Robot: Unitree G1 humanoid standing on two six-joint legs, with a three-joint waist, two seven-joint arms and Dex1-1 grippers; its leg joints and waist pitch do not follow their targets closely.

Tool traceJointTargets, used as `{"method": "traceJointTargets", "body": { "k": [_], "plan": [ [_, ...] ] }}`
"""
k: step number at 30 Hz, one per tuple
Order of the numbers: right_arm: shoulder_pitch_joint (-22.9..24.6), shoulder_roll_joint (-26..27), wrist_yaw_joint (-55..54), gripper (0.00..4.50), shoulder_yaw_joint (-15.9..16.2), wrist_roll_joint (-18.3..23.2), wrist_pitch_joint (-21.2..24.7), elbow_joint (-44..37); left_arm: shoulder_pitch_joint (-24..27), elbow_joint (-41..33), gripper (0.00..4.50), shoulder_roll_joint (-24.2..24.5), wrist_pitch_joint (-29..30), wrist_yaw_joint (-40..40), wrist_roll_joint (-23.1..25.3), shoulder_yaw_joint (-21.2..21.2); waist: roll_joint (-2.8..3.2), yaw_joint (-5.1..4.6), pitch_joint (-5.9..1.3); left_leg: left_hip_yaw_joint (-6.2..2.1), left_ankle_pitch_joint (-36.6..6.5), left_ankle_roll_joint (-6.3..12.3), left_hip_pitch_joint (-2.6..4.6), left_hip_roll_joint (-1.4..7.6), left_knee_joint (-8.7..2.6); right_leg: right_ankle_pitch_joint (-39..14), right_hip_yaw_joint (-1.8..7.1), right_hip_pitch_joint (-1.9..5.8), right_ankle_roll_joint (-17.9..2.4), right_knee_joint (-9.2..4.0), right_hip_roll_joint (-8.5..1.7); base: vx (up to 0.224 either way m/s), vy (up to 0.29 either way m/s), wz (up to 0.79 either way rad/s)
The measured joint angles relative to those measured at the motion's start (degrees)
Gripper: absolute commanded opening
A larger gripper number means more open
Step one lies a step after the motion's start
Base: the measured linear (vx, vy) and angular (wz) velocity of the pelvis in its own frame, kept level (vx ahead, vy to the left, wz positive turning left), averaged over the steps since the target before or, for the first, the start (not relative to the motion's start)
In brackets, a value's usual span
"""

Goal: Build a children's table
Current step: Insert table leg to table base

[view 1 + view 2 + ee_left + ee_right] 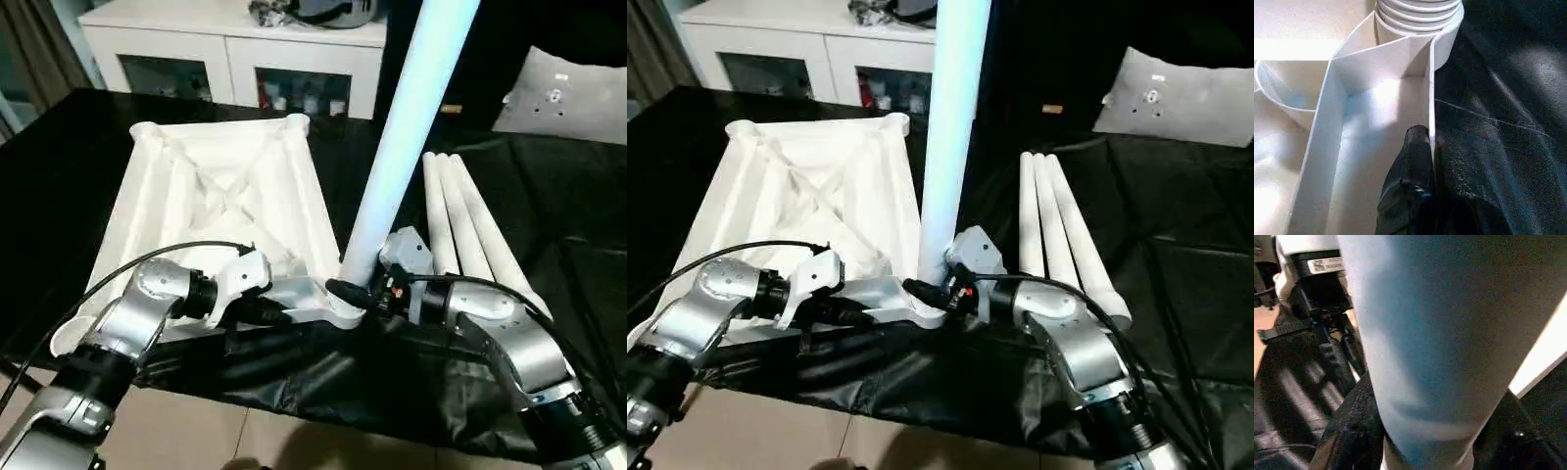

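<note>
Black cloth [549,196] covers the work surface, and on it the white tabletop [211,191] lies upside down, ribs facing up. At its near edge the left gripper [1418,147] is clenched on the thin side wall of the tabletop. The right gripper [355,292] grasps the upright leg [392,157] low down, where its threaded end sits in the near corner socket [1418,19]. Three spare legs [470,225] lie side by side on the cloth, just beside the right arm.

Tabletop [220,201] on black cloth [549,206]; one leg [397,147] upright in near-right corner socket; 3 legs [470,230] lying to its right.
</note>
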Motion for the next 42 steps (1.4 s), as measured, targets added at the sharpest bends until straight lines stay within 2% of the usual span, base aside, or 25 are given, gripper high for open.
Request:
{"method": "traceJointTargets", "body": {
  "k": [5, 8, 12, 16, 20, 24, 27, 30, 33, 36, 42],
  "plan": [
    [1.0, 0.1, 0.0, 1.90, 0.0, 0.9, 2.0, -2.2, -3.6, 5.6, 0.00, -0.4, -2.7, -2.4, 0.7, -0.9, -0.07, 0.03, 0.10, 0.06, 0.0, -0.01, 0.31, 0.06, -0.48, 0.0, -0.11, 0.46, 0.0, -0.64, 0.00, 0.000, 0.000, 0.00],
    [1.0, 0.6, 0.3, 1.90, 0.0, 0.9, 2.2, -2.3, -4.6, 7.2, 0.00, 0.2, -4.1, -3.9, 0.9, -0.9, -0.11, -0.47, 0.11, 0.14, 0.0, -0.01, 0.26, 0.06, -0.69, 0.0, -0.12, 0.39, 0.0, -0.81, 0.00, 0.000, 0.000, 0.00],
    [0.9, 1.1, 0.4, 1.90, 0.0, 0.8, 2.2, -2.3, -5.4, 8.6, 0.00, 0.5, -5.2, -4.9, 1.0, -0.9, -0.25, -0.51, 0.19, 0.16, 0.0, -0.03, 0.25, 0.14, -0.78, -0.1, -0.21, 0.34, 0.0, -0.82, 0.03, 0.000, 0.000, 0.00],
    [-0.3, 2.8, 0.4, 1.90, 0.0, 0.0, 2.2, -0.5, -5.1, 8.0, 0.00, 1.5, -5.4, -4.8, 1.0, -0.8, -0.96, -0.69, 0.52, 0.27, 0.1, -0.20, 0.65, 0.17, -1.23, -0.1, -0.17, 0.39, -0.1, -0.79, 0.04, 0.000, 0.000, 0.00],
    [-1.9, 6.8, -1.4, 1.90, 0.2, -0.4, 2.1, 2.3, 1.6, -1.9, 0.00, 4.1, -1.6, -1.6, 0.9, 2.7, -1.43, -2.12, 0.73, 0.40, 0.2, -0.40, 0.85, 0.29, -1.77, -0.2, -0.28, 0.34, -0.1, -0.80, 0.04, 0.000, 0.000, 0.00],
    [-2.8, 7.7, -3.3, 1.90, 0.2, -0.7, 1.8, 3.2, 6.2, -9.5, 0.00, 4.2, 2.8, 2.4, 0.9, 4.7, -1.54, -2.68, 0.70, 0.60, 0.2, -0.41, 0.89, 0.36, -1.84, -0.1, -0.21, 0.06, -0.2, -0.79, 0.05, 0.000, 0.000, 0.00],
    [-3.2, 8.7, -5.3, 1.90, 0.0, -1.1, 1.0, 4.1, 16.2, -25.0, 0.00, 1.6, 11.4, 11.2, 1.9, 8.9, -1.72, -3.56, 0.66, 1.00, 0.2, -0.42, 0.57, 0.45, -1.91, -0.2, -0.02, -0.10, -0.2, -0.88, 0.05, 0.000, 0.000, 0.00],
    [-3.9, 10.0, -8.0, 1.90, -1.6, -1.8, 0.5, 5.8, 20.6, -33.4, 0.00, -2.5, 18.5, 17.7, 2.6, 9.8, -1.83, -3.48, 0.63, 1.17, 0.2, -0.39, 0.58, 0.48, -1.94, -0.1, 0.02, -0.22, -0.3, -1.13, 0.06, 0.000, 0.000, 0.00],
    [-4.8, 11.5, -10.4, 1.90, -3.1, -1.9, -0.1, 7.8, 22.9, -38.7, 0.00, -6.1, 24.0, 22.5, 4.1, 9.4, -2.07, -3.02, 0.56, 1.17, 0.2, -0.39, 0.52, 0.52, -1.93, -0.1, -0.01, -0.36, -0.3, -1.14, 0.09, 0.000, 0.000, 0.00],
    [-6.4, 13.5, -12.8, 1.90, -4.7, -1.9, -0.1, 10.8, 22.8, -41.2, 0.00, -8.9, 28.4, 26.6, 6.1, 8.2, -2.47, -2.92, 0.57, 1.17, 0.2, -0.40, 0.47, 0.64, -1.89, -0.1, -0.02, -0.40, -0.3, -1.15, 0.20, 0.000, 0.000, 0.00],
    [-6.6, 14.1, -13.6, 1.90, -5.1, -1.9, -0.4, 11.8, 22.8, -42.3, 0.00, -9.4, 30.0, 29.1, 7.0, 7.1, -2.67, -2.75, 0.46, 1.17, 0.2, -0.41, 0.48, 0.74, -1.84, 0.0, -0.01, -0.38, -0.4, -1.16, 0.33, 0.000, 0.000, 0.00]
  ]
}}
